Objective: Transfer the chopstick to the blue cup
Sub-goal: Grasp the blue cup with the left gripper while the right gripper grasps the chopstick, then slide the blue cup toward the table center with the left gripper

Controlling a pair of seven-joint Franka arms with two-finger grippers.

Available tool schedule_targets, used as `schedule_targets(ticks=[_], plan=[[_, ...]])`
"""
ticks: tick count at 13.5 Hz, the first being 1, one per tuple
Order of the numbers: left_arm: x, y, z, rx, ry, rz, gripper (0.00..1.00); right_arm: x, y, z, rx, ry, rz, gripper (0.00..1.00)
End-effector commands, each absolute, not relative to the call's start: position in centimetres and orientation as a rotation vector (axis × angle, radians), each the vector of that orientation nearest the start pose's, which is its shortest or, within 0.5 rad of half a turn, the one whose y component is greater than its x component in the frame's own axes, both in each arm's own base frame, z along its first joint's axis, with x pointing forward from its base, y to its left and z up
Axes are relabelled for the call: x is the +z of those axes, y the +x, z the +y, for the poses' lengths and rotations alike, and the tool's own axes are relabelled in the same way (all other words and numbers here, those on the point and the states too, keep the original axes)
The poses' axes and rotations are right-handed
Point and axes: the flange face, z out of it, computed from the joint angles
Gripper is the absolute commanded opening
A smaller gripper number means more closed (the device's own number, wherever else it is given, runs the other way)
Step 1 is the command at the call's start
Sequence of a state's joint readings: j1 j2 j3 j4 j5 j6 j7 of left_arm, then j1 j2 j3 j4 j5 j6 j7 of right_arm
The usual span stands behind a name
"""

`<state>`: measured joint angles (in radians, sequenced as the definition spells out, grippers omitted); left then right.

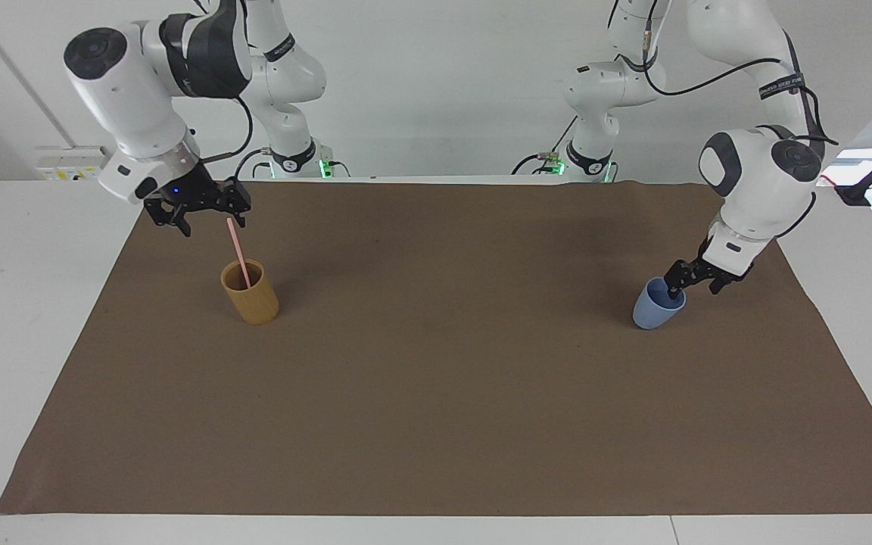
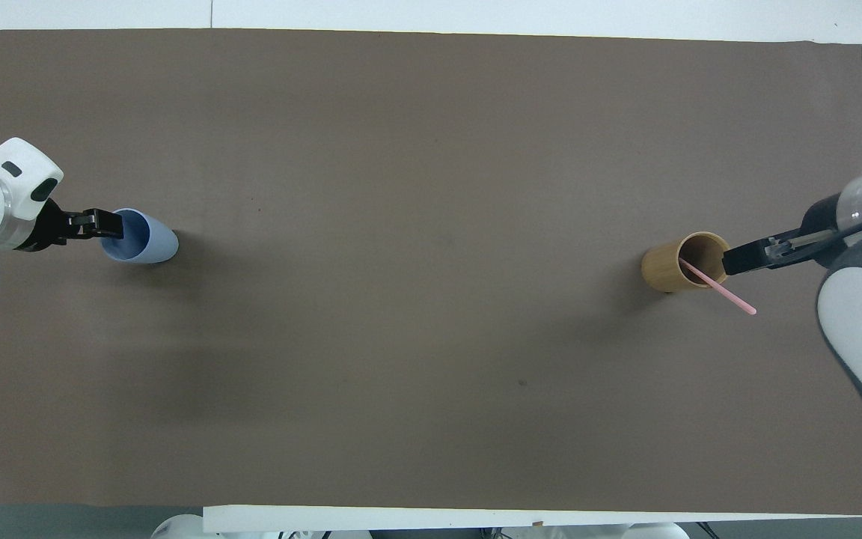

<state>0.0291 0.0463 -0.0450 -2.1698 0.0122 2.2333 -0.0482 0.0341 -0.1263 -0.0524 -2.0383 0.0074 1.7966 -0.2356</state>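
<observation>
Chopstick point(image 1: 238, 253) was seen in the facing view standing tilted in the tan cup point(image 1: 251, 299), with the right gripper point(image 1: 205, 216) held spread apart just above that cup at the stick's upper end. Well apart from the tan cup, the left gripper point(image 1: 689, 286) was set at the blue cup point(image 1: 654, 310) rim, and it was not yet clamped. In the overhead view the stick was shown leaning over the tan cup's rim, so the reach-to-grasp step was judged in hand, with a centred closing on the stick called for next.
</observation>
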Motion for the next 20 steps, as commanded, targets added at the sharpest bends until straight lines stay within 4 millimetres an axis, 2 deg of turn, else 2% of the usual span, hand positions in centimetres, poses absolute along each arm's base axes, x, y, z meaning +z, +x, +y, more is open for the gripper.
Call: schedule_targets(ticks=[1, 3, 4, 5, 7, 9, 10, 11, 13, 14, 15, 16, 17, 18, 20], plan=[[36.7, 53.9, -1.7, -0.045, -3.125, -0.067, 0.00, 45.9, 49.7, -1.7, 0.226, -3.049, -0.443, 0.94], [36.8, 53.9, -2.0, -0.050, -3.125, -0.076, 0.00, 44.3, 49.3, -1.6, 0.242, -3.045, -0.447, 0.91], [36.8, 53.9, -3.3, -0.050, -3.126, -0.093, 0.00, 43.9, 49.1, -1.6, 0.254, -3.042, -0.454, 0.89], [37.0, 53.8, -6.3, -0.061, -3.128, -0.122, 0.00, 43.7, 49.0, -1.6, 0.260, -3.039, -0.457, 0.86], [37.8, 52.9, -14.9, -0.091, -3.139, -0.233, 0.00, 43.6, 48.7, -2.0, 0.277, -3.033, -0.459, 0.79], [38.9, 50.9, -23.9, -0.144, -3.169, -0.313, 0.00, 43.4, 48.4, -2.0, 0.288, -3.029, -0.464, 0.75], [37.5, 49.4, -29.0, -0.103, -3.166, -0.322, 0.00, 43.2, 48.3, -2.1, 0.297, -3.026, -0.463, 0.71], [37.0, 48.3, -32.8, -0.099, -3.172, -0.345, 0.00, 43.1, 48.3, -2.3, 0.300, -3.028, -0.457, 0.66], [36.8, 47.1, -37.8, -0.089, -3.177, -0.360, 0.00, 43.0, 48.0, -2.6, 0.327, -3.022, -0.445, 0.52], [37.0, 46.7, -39.1, -0.078, -3.172, -0.372, 0.00, 43.0, 48.0, -2.8, 0.329, -3.022, -0.440, 0.42], [36.7, 46.6, -39.5, -0.076, -3.171, -0.363, 0.02, 43.2, 48.1, -2.8, 0.324, -3.024, -0.438, 0.34], [36.5, 46.6, -39.4, -0.072, -3.164, -0.362, 0.17, 43.1, 48.0, -2.8, 0.335, -3.021, -0.438, 0.28], [36.5, 46.7, -39.3, -0.074, -3.161, -0.361, 0.45, 43.1, 47.9, -2.8, 0.343, -3.020, -0.433, 0.24], [36.7, 46.7, -39.2, -0.071, -3.158, -0.365, 0.65, 43.2, 48.0, -2.7, 0.343, -3.022, -0.429, 0.24], [39.8, 47.4, -38.8, -0.020, -3.120, -0.378, 0.85, 43.3, 48.0, -2.7, 0.341, -3.022, -0.429, 0.24]])
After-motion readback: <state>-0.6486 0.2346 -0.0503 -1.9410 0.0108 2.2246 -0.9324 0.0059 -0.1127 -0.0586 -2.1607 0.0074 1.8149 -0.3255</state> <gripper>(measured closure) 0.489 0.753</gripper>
